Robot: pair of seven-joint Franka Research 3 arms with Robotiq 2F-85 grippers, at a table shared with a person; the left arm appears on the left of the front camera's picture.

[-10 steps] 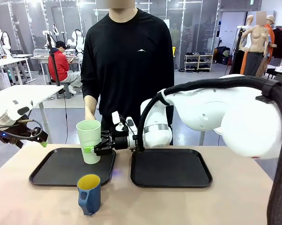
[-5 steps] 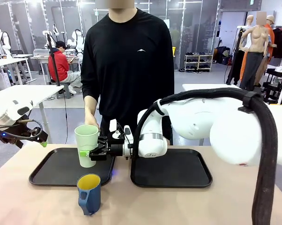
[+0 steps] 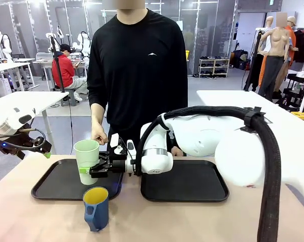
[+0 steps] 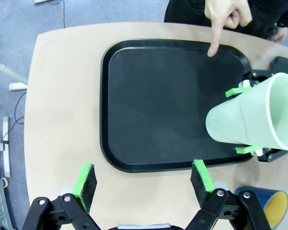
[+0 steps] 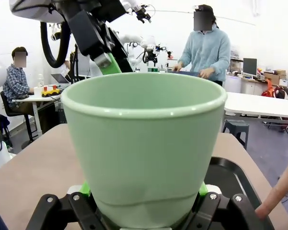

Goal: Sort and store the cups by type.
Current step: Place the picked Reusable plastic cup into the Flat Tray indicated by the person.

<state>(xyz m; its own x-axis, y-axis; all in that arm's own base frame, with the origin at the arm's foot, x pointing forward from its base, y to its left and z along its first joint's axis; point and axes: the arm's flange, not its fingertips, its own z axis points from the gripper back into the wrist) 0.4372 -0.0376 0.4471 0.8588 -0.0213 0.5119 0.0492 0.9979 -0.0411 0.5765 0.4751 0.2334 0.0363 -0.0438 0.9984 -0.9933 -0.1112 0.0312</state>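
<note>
The right arm reaches across the middle of the bench (image 3: pixel 157 222) to the left-hand tray (image 3: pixel 56 182). The right arm's fingers (image 4: pixel 237 91) are clamped on the mint-green tumbler (image 3: pixel 86 160), with one green pad on each side, low on its wall. The tumbler stands upright, mouth up, over the part of that tray nearest the bench's middle. From here I can't tell whether its base rests on the tray or sits just above it.

The person at the bench's far edge has a hand (image 4: pixel 227 17) out with the forefinger pointing down at the far part of the same tray, near the tumbler. The fingertip is well above the tray's surface.

The dark blue mug (image 3: pixel 96 207) stands on bare bench toward the near edge, just in front of the left-hand tray's near right corner, and its yellow inside shows. It is apart from the tumbler and nothing touches it.

A second black tray (image 3: pixel 185 181) lies just beside the first, on the right half of the bench, with a narrow gap between them.

The left arm's fingers (image 4: pixel 85 181) are spread wide with nothing between them. They hang above the bench's left side, looking down on the near edge of the left-hand tray.
</note>
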